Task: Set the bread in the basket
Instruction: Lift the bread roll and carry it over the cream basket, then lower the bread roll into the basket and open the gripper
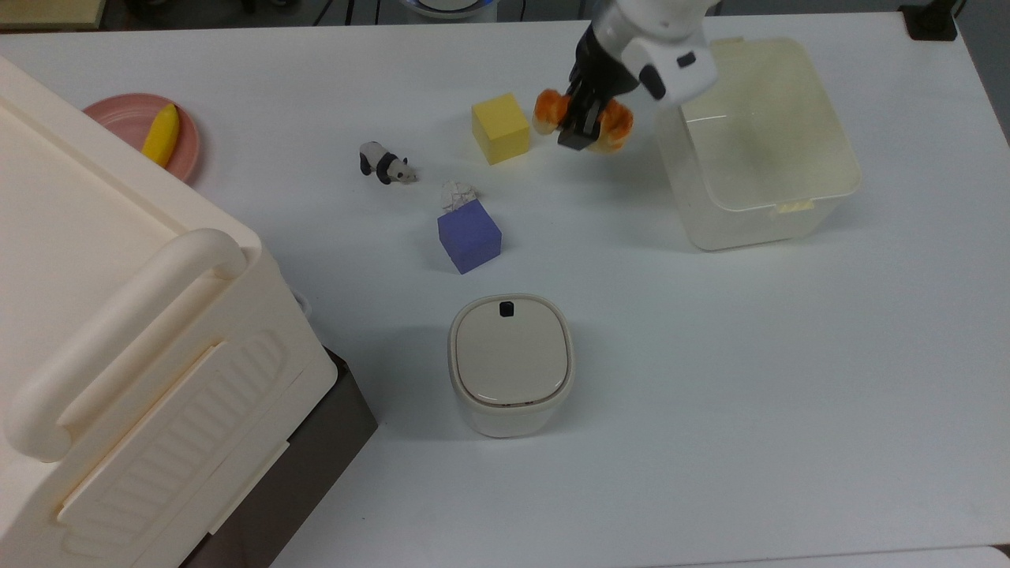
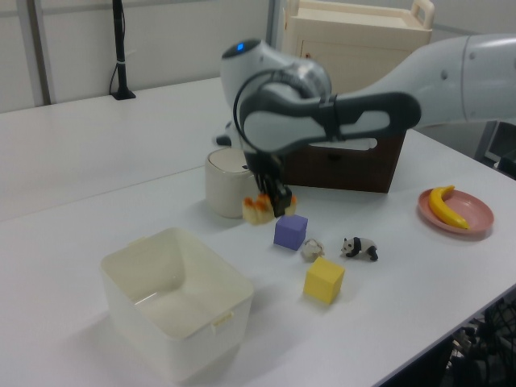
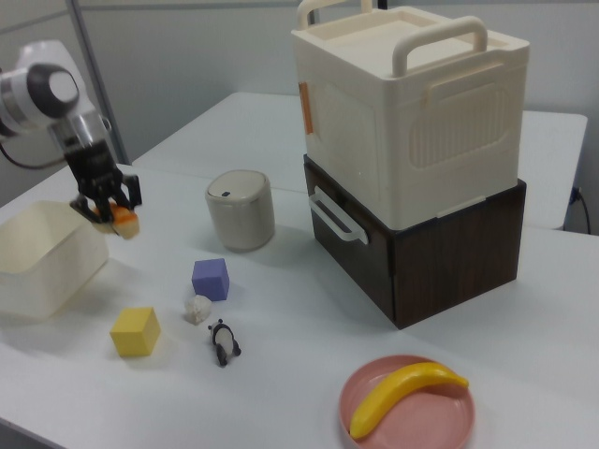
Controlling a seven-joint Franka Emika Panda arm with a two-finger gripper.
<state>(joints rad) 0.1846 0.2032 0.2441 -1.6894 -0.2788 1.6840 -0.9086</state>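
White desk (image 1: 710, 394) in an office-looking room, pale wall panels behind it in the left view. The basket (image 1: 821, 197) sits on the desk with nothing in it as far as I can see. A small lidded bin (image 1: 510, 364) is closed, and a big cream handled box (image 3: 412, 103) sits on a dark wooden box (image 3: 449, 257). A pink plate (image 3: 408, 406) holds a banana (image 3: 402, 393). The gripper (image 1: 578, 126) has its fingers clamped on the bread (image 1: 617, 125), held up in the air off the desk, just beside the basket's rim and near the yellow cube (image 1: 500, 128)
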